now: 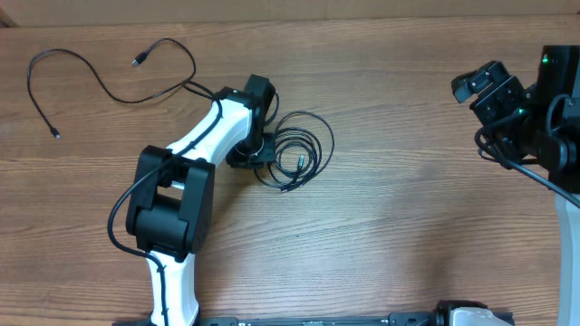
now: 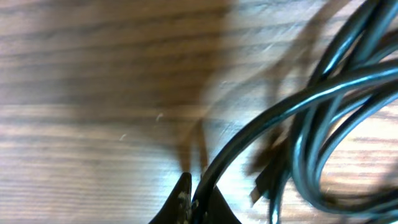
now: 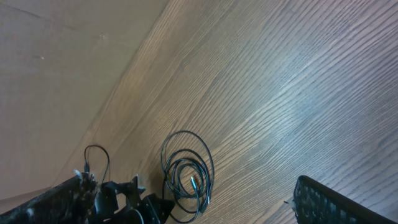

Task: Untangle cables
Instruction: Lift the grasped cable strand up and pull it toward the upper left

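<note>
Overhead. One loose cable point(image 1: 109, 77) lies spread out at the far left of the bench point(image 1: 399, 226), already apart from the rest. The other cables sit mid-bench as a small coil point(image 1: 297, 149). The left end effector point(image 1: 260, 150) is down at the coil's left edge. The right end effector point(image 1: 488, 91) hangs at the far right, well apart from any cable.

Left wrist. Fingertips point(image 2: 182, 198) show at the bottom edge, set narrow, with one strand point(image 2: 261, 121) of the coil running between them. It reads as pinched, holding that single strand. Several more loops crowd just to the right, and a plug end point(image 2: 264, 183) lies among them.

Right wrist. The coil shows in the distance beside the left arm's tip. Own fingers sit at the two lower corners, wide apart, holding nothing.

Step in hand, as I judge it: draw one cable out of the coil. Do it well by keeping the pinch on one strand only and pulling low and slowly away from the loops toward bare bench. Watch that the plug does not snag and drag the whole coil. The idle right arm could pin the coil.
</note>
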Robot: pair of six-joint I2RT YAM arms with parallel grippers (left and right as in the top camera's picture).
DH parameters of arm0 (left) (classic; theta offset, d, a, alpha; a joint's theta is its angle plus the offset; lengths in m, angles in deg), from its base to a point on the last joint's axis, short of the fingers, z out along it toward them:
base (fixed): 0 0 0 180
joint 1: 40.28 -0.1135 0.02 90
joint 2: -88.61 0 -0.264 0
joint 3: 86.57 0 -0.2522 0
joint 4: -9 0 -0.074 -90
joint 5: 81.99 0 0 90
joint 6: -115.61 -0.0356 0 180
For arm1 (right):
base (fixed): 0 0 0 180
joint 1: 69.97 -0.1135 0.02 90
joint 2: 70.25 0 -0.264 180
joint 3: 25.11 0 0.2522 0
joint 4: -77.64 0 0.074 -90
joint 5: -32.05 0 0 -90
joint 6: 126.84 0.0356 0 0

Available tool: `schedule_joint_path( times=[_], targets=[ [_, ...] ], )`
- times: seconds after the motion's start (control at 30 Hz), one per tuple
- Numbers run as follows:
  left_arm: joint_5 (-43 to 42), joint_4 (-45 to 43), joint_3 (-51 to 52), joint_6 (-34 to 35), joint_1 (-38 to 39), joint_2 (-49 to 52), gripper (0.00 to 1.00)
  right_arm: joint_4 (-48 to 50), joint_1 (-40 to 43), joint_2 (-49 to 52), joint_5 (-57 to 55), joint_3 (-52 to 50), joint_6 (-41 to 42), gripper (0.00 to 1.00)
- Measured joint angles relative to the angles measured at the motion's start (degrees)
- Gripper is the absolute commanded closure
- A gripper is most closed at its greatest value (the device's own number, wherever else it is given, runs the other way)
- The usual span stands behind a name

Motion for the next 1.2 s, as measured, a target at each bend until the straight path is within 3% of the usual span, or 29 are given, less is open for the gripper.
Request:
schedule_joint_path(
  times=[0.13,0.33,0.5,0.8,1.2],
  targets=[
    [0.0,7.6,-6.3,-0.1,-0.7,0.0,0.96,0.0,0.0,0.0,0.0,0.0,0.0,0.0],
    [0.2,20.7,-27.7,-0.7,-0.2,0.1,0.96,0.0,0.0,0.0,0.0,0.0,0.0,0.0],
    [0.1,24.9,-42.9,-0.6,2.6,-0.7,0.96,0.0,0.0,0.0,0.0,0.0,0.0,0.0],
    [-4.2,22.4,-61.0,0.2,6.3,-8.5,0.96,0.0,0.0,0.0,0.0,0.0,0.0,0.0],
    [-6.3,7.9,-64.3,2.8,5.9,-20.1,0.96,0.0,0.0,0.0,0.0,0.0,0.0,0.0]
  ],
)
